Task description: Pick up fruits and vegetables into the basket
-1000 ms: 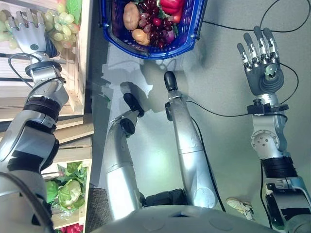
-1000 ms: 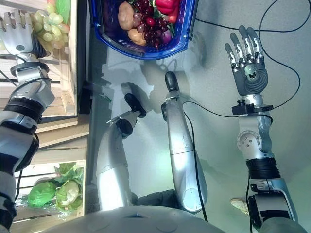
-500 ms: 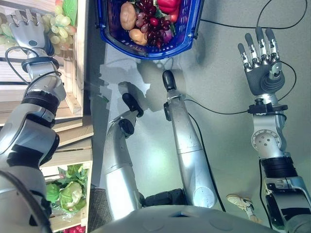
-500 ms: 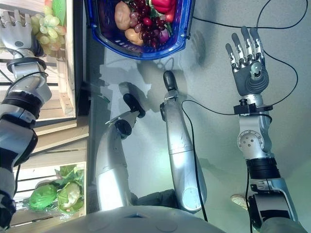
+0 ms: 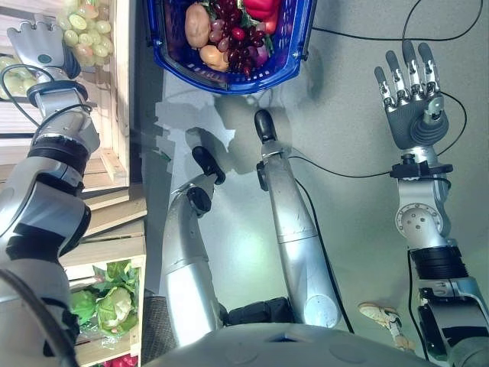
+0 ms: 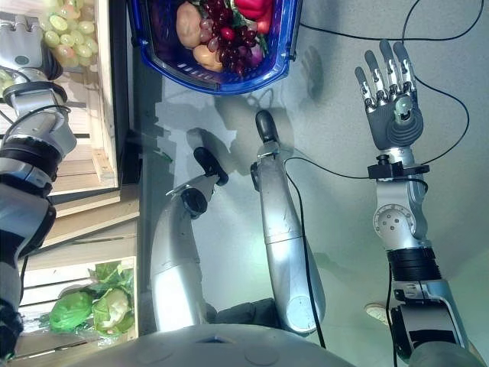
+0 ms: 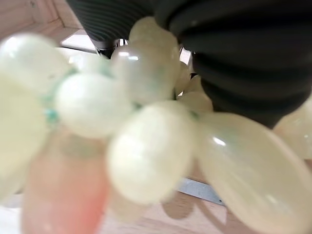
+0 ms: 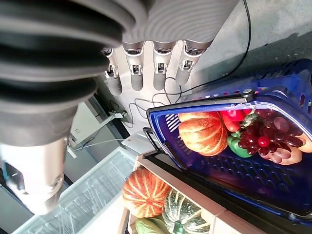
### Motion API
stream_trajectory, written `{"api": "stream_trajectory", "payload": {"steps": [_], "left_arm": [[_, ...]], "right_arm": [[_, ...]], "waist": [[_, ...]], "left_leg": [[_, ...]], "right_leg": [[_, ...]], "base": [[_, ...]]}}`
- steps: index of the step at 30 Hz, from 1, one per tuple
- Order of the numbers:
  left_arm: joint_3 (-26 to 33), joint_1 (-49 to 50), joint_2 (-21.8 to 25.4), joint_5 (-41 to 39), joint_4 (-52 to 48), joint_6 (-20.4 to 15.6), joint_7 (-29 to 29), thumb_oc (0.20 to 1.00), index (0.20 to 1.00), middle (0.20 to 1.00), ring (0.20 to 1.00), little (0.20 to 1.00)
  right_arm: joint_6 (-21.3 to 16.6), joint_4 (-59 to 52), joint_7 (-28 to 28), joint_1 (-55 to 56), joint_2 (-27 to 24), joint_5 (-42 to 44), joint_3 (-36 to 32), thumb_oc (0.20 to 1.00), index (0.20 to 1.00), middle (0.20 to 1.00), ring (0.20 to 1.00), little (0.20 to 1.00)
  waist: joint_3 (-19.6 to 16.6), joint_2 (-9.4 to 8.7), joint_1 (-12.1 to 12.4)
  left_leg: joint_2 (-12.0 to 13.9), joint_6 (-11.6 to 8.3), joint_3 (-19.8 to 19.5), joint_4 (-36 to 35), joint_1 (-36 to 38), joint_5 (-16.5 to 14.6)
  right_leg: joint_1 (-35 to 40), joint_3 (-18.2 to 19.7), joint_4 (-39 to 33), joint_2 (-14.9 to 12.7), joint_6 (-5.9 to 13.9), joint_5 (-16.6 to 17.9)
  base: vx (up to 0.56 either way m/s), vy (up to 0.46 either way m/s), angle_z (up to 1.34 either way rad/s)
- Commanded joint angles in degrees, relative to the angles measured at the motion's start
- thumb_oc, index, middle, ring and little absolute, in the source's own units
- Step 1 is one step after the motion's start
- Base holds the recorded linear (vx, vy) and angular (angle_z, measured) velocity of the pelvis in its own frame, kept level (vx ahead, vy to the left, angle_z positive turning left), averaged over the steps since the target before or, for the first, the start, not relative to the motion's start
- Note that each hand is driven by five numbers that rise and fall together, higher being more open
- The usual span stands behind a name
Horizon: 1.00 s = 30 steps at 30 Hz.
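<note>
Left eye view: left hand (image 5: 37, 47) against green grapes (image 5: 85, 34), fingers' grip unclear; right hand (image 5: 411, 86) fingers spread, empty.

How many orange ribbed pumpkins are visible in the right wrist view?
2. One orange ribbed pumpkin lies inside the blue plastic basket; the other orange pumpkin sits in the wooden crate beside it. More may be hidden.

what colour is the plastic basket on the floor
Blue: the blue slotted plastic basket holding fruit and vegetables shows best in the right wrist view.

Green grapes (image 5: 85, 30) (crate shelf) — blue basket (image 5: 294, 57) part-filled.
</note>
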Motion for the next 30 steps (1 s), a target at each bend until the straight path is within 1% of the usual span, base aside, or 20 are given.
{"api": "stream_trajectory", "payload": {"steps": [1,3,6,7,8,9,11,12,13,14,15,17,19,20,21,22,24,26,28,30], "left_arm": [[2.0,5.9,2.6,-4.3,1.5,-1.6,1.2,0.2,0.2,0.2,0.2,0.2],[2.8,6.4,2.6,-6.8,1.0,-2.8,2.3,0.2,0.2,0.2,0.2,0.2],[7.8,9.1,2.1,-21.3,-2.6,-7.1,4.1,0.2,0.2,0.2,0.2,0.2],[10.7,10.1,1.6,-26.1,-4.2,-9.4,5.1,0.2,0.2,0.2,0.2,0.2],[12.7,11.1,1.3,-27.5,-5.2,-10.5,4.8,0.2,0.2,0.2,0.2,0.2],[15.5,11.8,1.0,-31.7,-6.5,-14.3,4.7,0.2,0.2,0.2,0.2,0.2],[19.8,13.3,0.3,-39.9,-9.3,-19.3,4.5,0.2,0.2,0.2,0.2,0.2],[22.1,14.3,0.1,-43.1,-11.3,-22.8,3.6,0.2,0.2,0.2,0.2,0.2],[23.1,14.8,0.0,-44.9,-12.5,-24.8,3.0,0.2,0.2,0.2,0.2,0.2],[24.7,15.9,-0.4,-49.1,-14.8,-27.5,2.8,0.2,0.2,0.2,0.2,0.2],[25.9,17.3,-0.9,-51.8,-16.4,-30.1,1.9,0.2,0.2,0.2,0.2,0.2],[27.8,19.4,-1.8,-54.6,-20.2,-35.0,1.0,0.2,0.2,0.2,0.2,0.2],[29.7,21.6,-3.6,-55.9,-25.8,-38.6,0.5,0.2,0.2,0.2,0.2,0.2],[30.4,22.4,-4.1,-56.0,-27.9,-40.4,0.0,0.2,0.2,0.2,0.2,0.2],[31.0,23.1,-4.5,-57.1,-29.9,-41.5,-0.3,0.2,0.2,0.2,0.2,0.2],[31.4,24.0,-5.2,-57.9,-32.0,-42.4,-0.7,0.2,0.2,0.2,0.2,0.2],[32.0,25.1,-6.0,-57.9,-35.5,-44.0,-1.5,0.2,0.2,0.2,0.2,0.2],[31.8,25.6,-6.9,-57.7,-38.5,-45.6,-2.5,0.2,0.2,0.2,0.2,0.2],[31.9,25.5,-7.7,-57.8,-40.3,-47.2,-4.4,0.2,0.2,0.2,0.2,0.2],[31.7,25.4,-8.3,-59.0,-43.3,-47.6,-6.5,0.2,0.2,0.2,0.2,0.2]], "right_arm": [[-2.3,-5.8,1.7,2.4,0.9,-2.9,-2.3,1.0,1.0,1.0,1.0,1.0],[-2.9,-5.7,1.0,2.5,0.8,-5.2,-1.9,1.0,1.0,1.0,1.0,1.0],[-3.5,-5.3,-2.2,3.2,-0.3,-14.6,-0.2,1.0,1.0,1.0,1.0,1.0],[-3.0,-5.0,-4.3,3.3,-1.1,-19.6,0.6,1.0,1.0,1.0,1.0,1.0],[-2.5,-4.8,-5.9,3.2,-1.7,-22.5,1.5,1.0,1.0,1.0,1.0,1.0],[-1.2,-4.3,-8.1,3.2,-2.8,-28.9,2.6,1.0,1.0,1.0,1.0,1.0],[0.7,-4.0,-11.7,2.7,-4.9,-38.4,4.1,1.0,1.0,1.0,1.0,1.0],[2.5,-4.1,-14.2,2.4,-5.8,-41.5,4.8,1.0,1.0,1.0,1.0,1.0],[3.3,-4.0,-16.2,2.2,-6.3,-43.6,4.9,1.0,1.0,1.0,1.0,1.0],[4.6,-3.9,-18.1,1.8,-6.9,-46.5,5.1,1.0,1.0,1.0,1.0,1.0],[6.4,-4.0,-18.4,1.5,-7.4,-49.8,5.4,1.0,1.0,1.0,1.0,1.0],[9.5,-4.4,-19.1,1.0,-8.1,-56.9,6.1,1.0,1.0,1.0,1.0,1.0],[14.2,-6.2,-17.9,-0.1,-8.3,-60.5,7.6,1.0,1.0,1.0,1.0,1.0],[15.7,-6.6,-17.7,-0.8,-8.2,-61.9,8.4,1.0,1.0,1.0,1.0,1.0],[16.4,-6.7,-17.4,-1.7,-7.9,-63.7,9.4,1.0,1.0,1.0,1.0,1.0],[18.1,-7.0,-16.9,-3.1,-7.3,-64.9,10.7,1.0,1.0,1.0,1.0,1.0],[20.2,-7.2,-16.4,-5.3,-6.4,-67.0,13.0,1.0,1.0,1.0,1.0,1.0],[23.4,-7.1,-16.5,-8.5,-5.0,-69.9,16.2,1.0,1.0,1.0,1.0,1.0],[24.8,-6.7,-16.1,-10.7,-4.3,-71.9,18.2,1.0,1.0,1.0,1.0,1.0],[28.2,-6.1,-16.7,-13.5,-3.3,-74.2,20.8,1.0,1.0,1.0,1.0,1.0]], "waist": [[-3.1,-2.19,0.5],[-3.1,-2.16,0.6],[-3.1,-2.32,1.3],[-3.1,-2.45,1.6],[-3.1,-2.44,1.6],[-3.1,-2.62,2.1],[-3.1,-2.87,2.8],[-3.1,-2.88,3.1],[-3.1,-2.9,3.3],[-3.1,-2.83,3.8],[-3.1,-2.65,4.1],[-3.1,-2.45,4.6],[-3.1,-2.15,5.4],[-3.1,-2.04,5.7],[-3.1,-1.94,6.0],[-3.1,-1.7,6.5],[-3.1,-1.4,7.3],[-3.1,-1.07,8.1],[-3.1,-0.84,8.7],[-3.1,-0.53,9.5]], "left_leg": [[-2.9,0.89,0.6,-4.7,1.1,-1.1],[-2.9,0.83,0.5,-4.8,1.4,-1.0],[-3.1,0.76,0.1,-5.0,2.3,-1.1],[-3.2,0.78,-0.1,-5.0,2.7,-1.1],[-3.3,0.81,-0.2,-5.1,3.1,-1.1],[-3.4,0.88,-0.4,-5.2,3.7,-1.1],[-3.4,0.88,-0.8,-5.4,4.9,-1.1],[-3.6,0.93,-1.1,-5.6,5.7,-1.2],[-3.7,0.95,-1.2,-5.7,6.2,-1.2],[-3.8,0.98,-1.3,-5.8,7.2,-1.2],[-4.0,1.01,-1.6,-6.0,8.2,-1.4],[-4.2,1.04,-1.8,-6.5,9.9,-1.5],[-4.5,1.13,-2.0,-7.0,11.9,-1.7],[-4.6,1.17,-2.1,-7.2,12.7,-1.8],[-4.7,1.19,-2.1,-7.4,13.6,-1.9],[-5.0,1.19,-2.3,-7.8,14.6,-1.8],[-5.3,1.1,-2.5,-8.2,16.1,-1.8],[-5.6,1.01,-2.8,-8.5,17.3,-1.8],[-5.8,1.04,-2.9,-8.8,18.2,-1.8],[-6.1,0.99,-3.1,-9.1,19.2,-1.7]], "right_leg": [[0.9,-4.0,2.4,1.8,0.94,-4.0],[1.2,-4.0,2.4,1.7,0.98,-4.0],[2.3,-4.3,2.3,1.6,1.01,-4.2],[2.7,-4.4,2.4,1.6,1.02,-4.3],[3.1,-4.5,2.4,1.6,1.01,-4.4],[3.9,-4.8,2.2,1.5,1.01,-4.5],[5.3,-5.3,1.9,1.3,0.96,-4.7],[6.3,-5.5,1.8,1.2,0.94,-4.8],[6.8,-5.7,1.8,1.1,0.91,-4.9],[7.9,-5.9,1.7,1.1,0.86,-5.1],[8.9,-6.1,1.6,1.0,0.87,-5.3],[10.6,-6.4,1.3,0.9,0.87,-5.5],[12.6,-6.7,0.8,0.7,0.83,-5.8],[13.5,-6.8,0.6,0.7,0.77,-5.9],[14.4,-6.9,0.3,0.7,0.69,-6.0],[15.5,-7.1,0.1,0.6,0.62,-6.1],[17.0,-7.2,-0.5,0.4,0.51,-6.2],[18.5,-7.3,-0.8,0.2,0.36,-6.3],[19.3,-7.6,-0.7,0.0,0.26,-6.5],[20.5,-7.9,-1.0,-0.4,0.23,-6.6]], "base": [[0.0,0.0,0.0],[0.0,0.0,0.0],[-0.02,-0.022,0.05],[-0.01,-0.022,0.05],[-0.02,-0.04,0.05],[-0.02,-0.054,0.05],[-0.02,-0.058,0.07],[-0.02,-0.045,0.14],[-0.02,-0.048,0.2],[-0.02,-0.039,0.21],[-0.03,-0.03,0.18],[-0.03,-0.014,0.14],[-0.02,-0.016,0.16],[-0.02,-0.011,0.15],[-0.01,-0.009,0.12],[-0.01,-0.007,0.04],[0.0,0.0,0.0],[-0.03,-0.003,0.05],[-0.02,-0.005,0.09],[-0.02,-0.004,0.1]]}}
